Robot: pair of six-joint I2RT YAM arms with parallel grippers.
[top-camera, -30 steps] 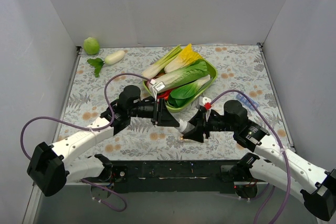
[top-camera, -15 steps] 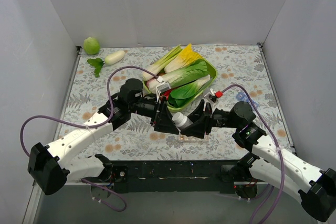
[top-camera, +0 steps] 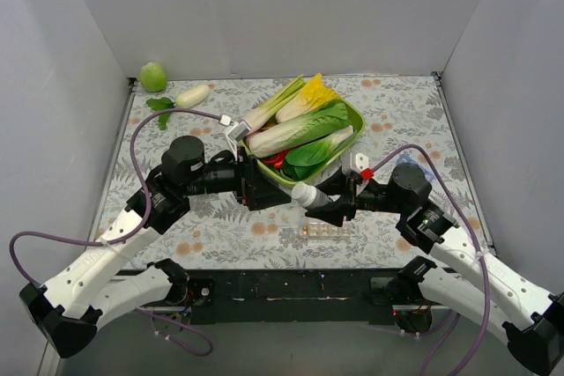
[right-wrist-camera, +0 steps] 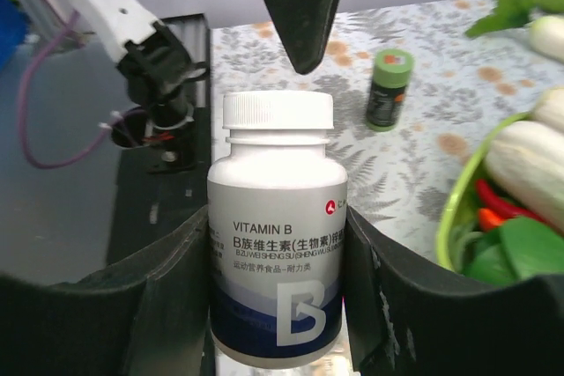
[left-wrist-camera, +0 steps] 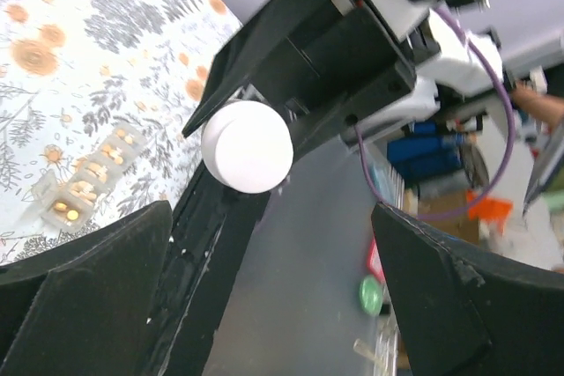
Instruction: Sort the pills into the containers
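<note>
My right gripper (top-camera: 319, 203) is shut on a white Vitamin B bottle (top-camera: 306, 194), held level above the table with its cap on. In the right wrist view the bottle (right-wrist-camera: 278, 156) stands between the two fingers of that gripper (right-wrist-camera: 275, 244). My left gripper (top-camera: 263, 191) is open just left of the cap, with nothing between its fingers. The left wrist view looks straight at the white cap (left-wrist-camera: 247, 145) beyond that gripper (left-wrist-camera: 273, 244). The containers (top-camera: 328, 230), a translucent strip, lie on the cloth under the bottle. Orange pills (left-wrist-camera: 70, 210) show in the containers (left-wrist-camera: 97, 173).
A green bowl (top-camera: 357, 116) of vegetables stands just behind both grippers. A small green-capped bottle (right-wrist-camera: 388, 85) stands on the cloth under the left arm. A green fruit (top-camera: 153, 77) and a white radish (top-camera: 192, 95) lie at the back left, a blue packet (top-camera: 414, 167) to the right.
The left gripper has opened wide and drawn back to the left, away from the bottle's cap. The right gripper has lifted the bottle slightly and kept its hold.
</note>
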